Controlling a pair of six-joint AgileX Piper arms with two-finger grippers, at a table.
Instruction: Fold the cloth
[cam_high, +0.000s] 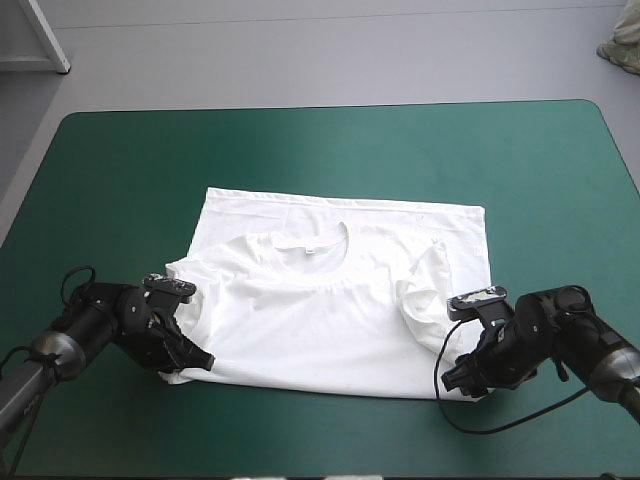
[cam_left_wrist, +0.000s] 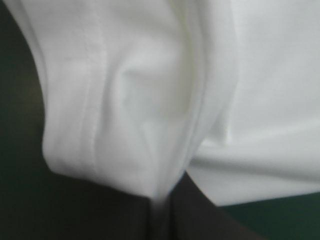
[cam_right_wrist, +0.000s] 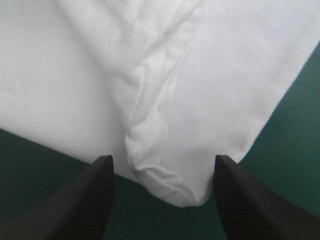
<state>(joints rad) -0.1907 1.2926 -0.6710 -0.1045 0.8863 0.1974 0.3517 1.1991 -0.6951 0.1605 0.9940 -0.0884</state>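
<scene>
Teal-green table (cam_high: 120, 160) below me, T-shirt (cam_high: 320, 310) lying mid-table, long side running left to right; my left gripper (cam_left_wrist: 161, 210) is pinching its near left corner, my right gripper (cam_right_wrist: 163, 162) is spread, the near right corner sitting between its fingers
</scene>
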